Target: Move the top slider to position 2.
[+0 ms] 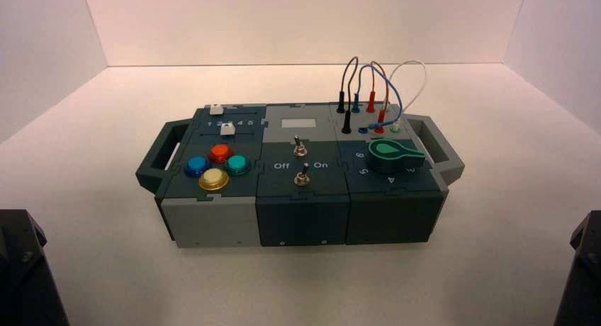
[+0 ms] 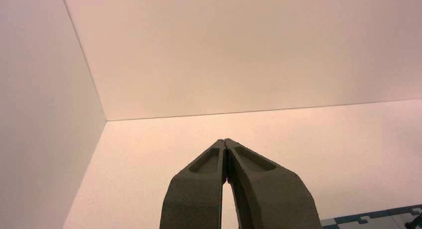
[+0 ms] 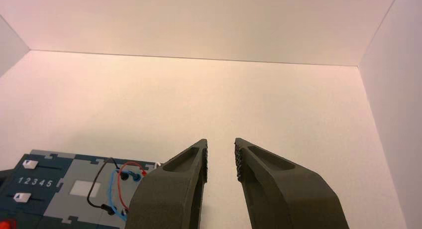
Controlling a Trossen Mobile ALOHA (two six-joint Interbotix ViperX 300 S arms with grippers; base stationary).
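Our left gripper (image 2: pixel 226 142) has its dark fingers pressed together at the tips and hangs parked over bare table to the left of the box; our right gripper (image 3: pixel 221 150) has its fingers apart, empty, parked to the right. Neither is near the work.

The top slider (image 1: pixel 217 110), a tiny white boxy plastic knob, sits on the far-left part of the dark teal box (image 1: pixel 298 198), at the left end of its track, above the small printed "1 2 3 4 5" row. Position 2 (image 3: pixel 28 181) lies just right of it. The track's long axis runs left to right along the box.

We judge the left gripper suits best: descend with closed tips beside the knob's left face and nudge it gently right, avoiding its twin white knob (image 1: pixel 227 130).
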